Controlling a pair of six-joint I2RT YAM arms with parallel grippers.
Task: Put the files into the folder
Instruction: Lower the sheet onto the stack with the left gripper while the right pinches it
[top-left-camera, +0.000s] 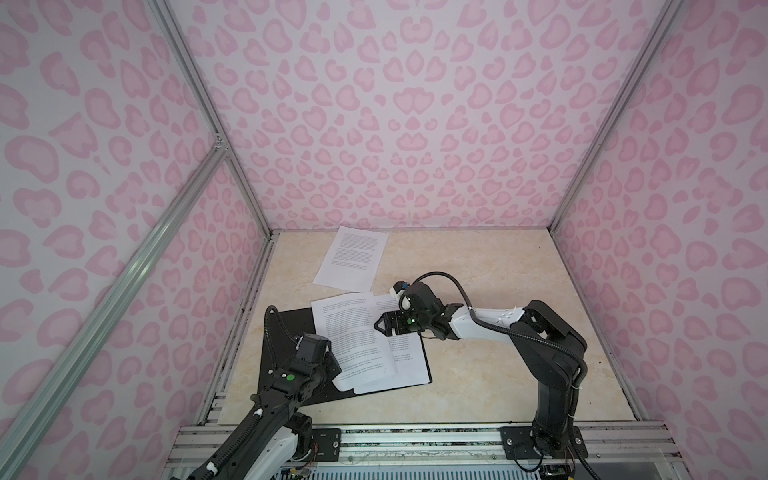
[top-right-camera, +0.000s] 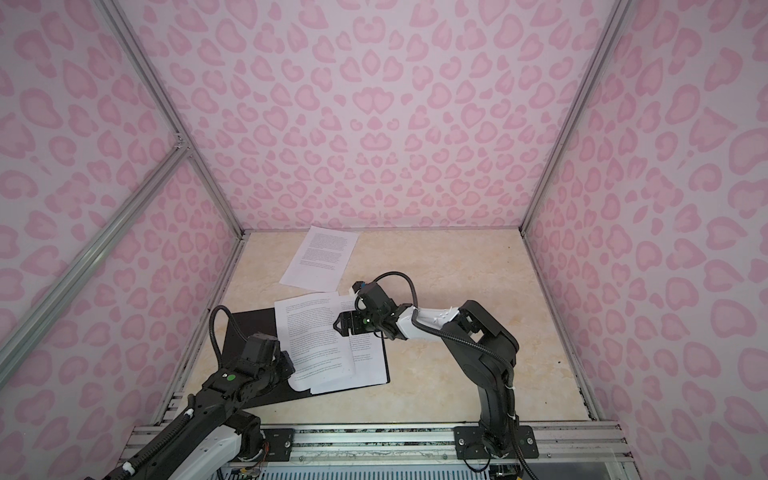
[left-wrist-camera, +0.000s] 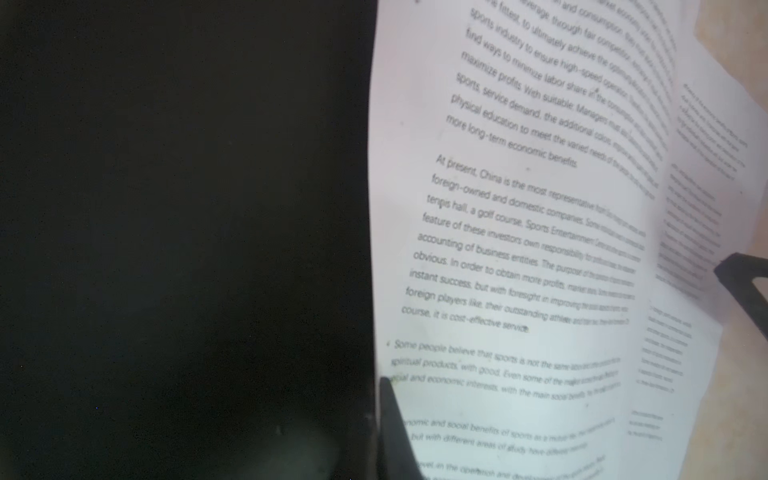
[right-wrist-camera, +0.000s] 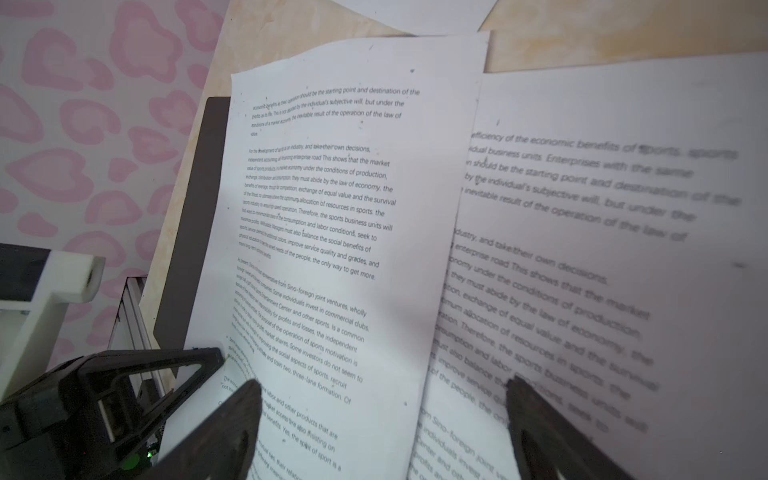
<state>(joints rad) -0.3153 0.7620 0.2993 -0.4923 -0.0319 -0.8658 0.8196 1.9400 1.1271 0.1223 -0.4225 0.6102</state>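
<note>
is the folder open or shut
Open: the folder lies spread flat, black inside facing up, with printed sheets resting on it.

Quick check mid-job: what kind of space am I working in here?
Likely a purpose-built robot test booth: pink patterned wall panels in aluminium framing enclose a marble-look tabletop with a front mounting rail.

Pink heart-print walls (top-left-camera: 415, 124), beige marble tabletop (top-left-camera: 498, 374).
</note>
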